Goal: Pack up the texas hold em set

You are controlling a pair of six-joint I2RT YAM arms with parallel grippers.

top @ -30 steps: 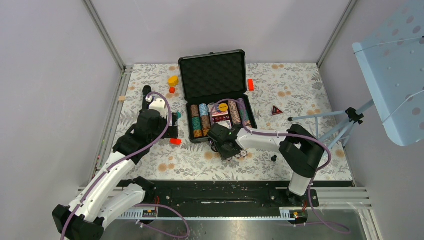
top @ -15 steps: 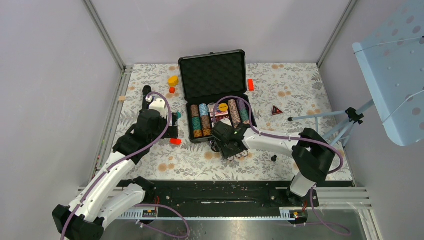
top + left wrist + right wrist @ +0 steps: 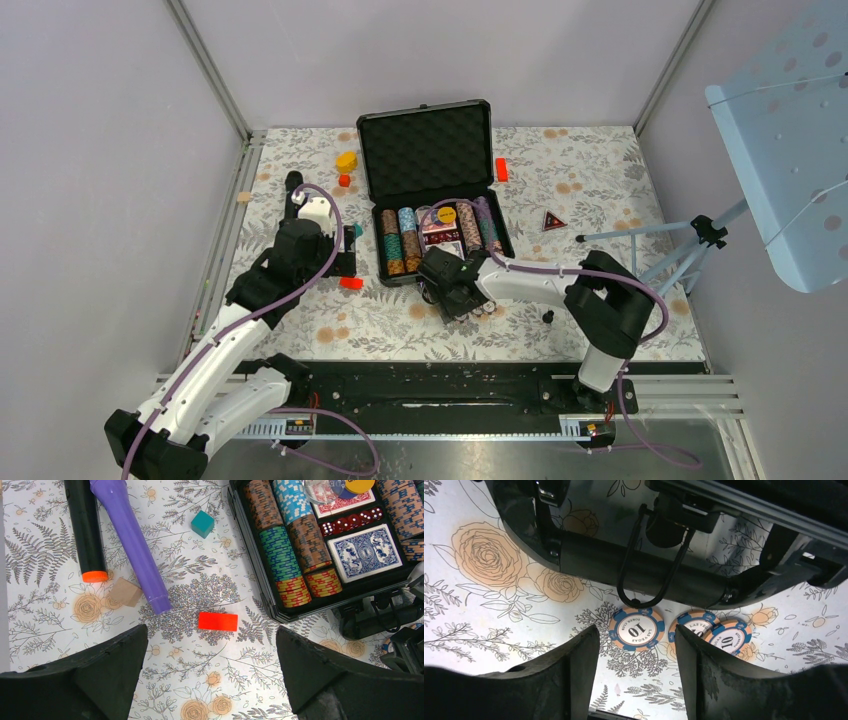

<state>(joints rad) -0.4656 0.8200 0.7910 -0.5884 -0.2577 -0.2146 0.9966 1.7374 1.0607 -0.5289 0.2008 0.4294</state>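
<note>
Matt egg-crate foam lining [image 3: 425, 150] in the upper lid; black plastic handle [image 3: 589, 560] with a slight sheen; smooth printed poker chips [image 3: 636, 630].

Looks down from high at the near side over the whole table [image 3: 620, 170]; from the left wrist, closely onto the case [image 3: 325, 605] near-left corner, shared overhead; from the right wrist, tight on its handle [image 3: 594, 560].

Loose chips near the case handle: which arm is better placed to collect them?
Right: its open end effector hangs over the loose chips; the left end effector is left of the case, over a red block.
</note>
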